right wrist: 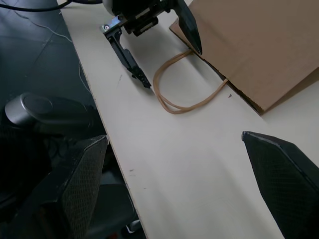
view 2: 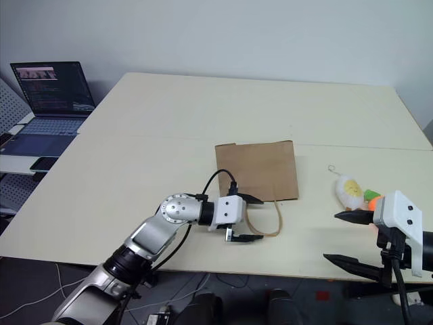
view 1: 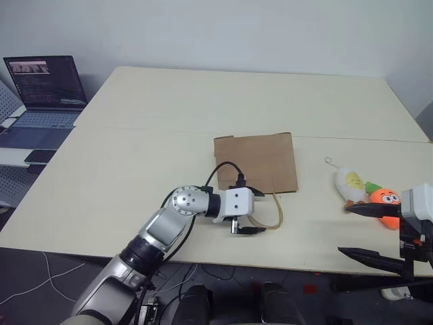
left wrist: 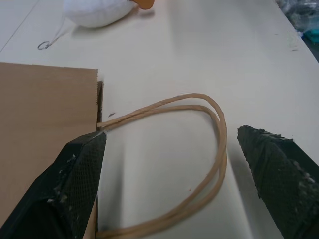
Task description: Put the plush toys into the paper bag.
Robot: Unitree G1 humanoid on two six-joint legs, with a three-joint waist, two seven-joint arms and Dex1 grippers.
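Pale beige tabletop [view 1: 135,169] carries a flat brown kraft paper bag [view 1: 257,162], lying just ahead of the left gripper [view 1: 252,211], whose jaws are spread wide w/ the bag's tan twisted-cord handle loops [left wrist: 199,149] between them, nothing pinched. Right gripper [view 2: 346,237] is also spread, empty. White egg plush w/ yellow centre [view 1: 351,184] and orange carrot plush w/ green top [view 1: 383,200] lie touching, just beyond its upper jaw, well apart from the bag. Risk: bag mouth is flat, so a grab on the cords alone may drag it w/o opening.
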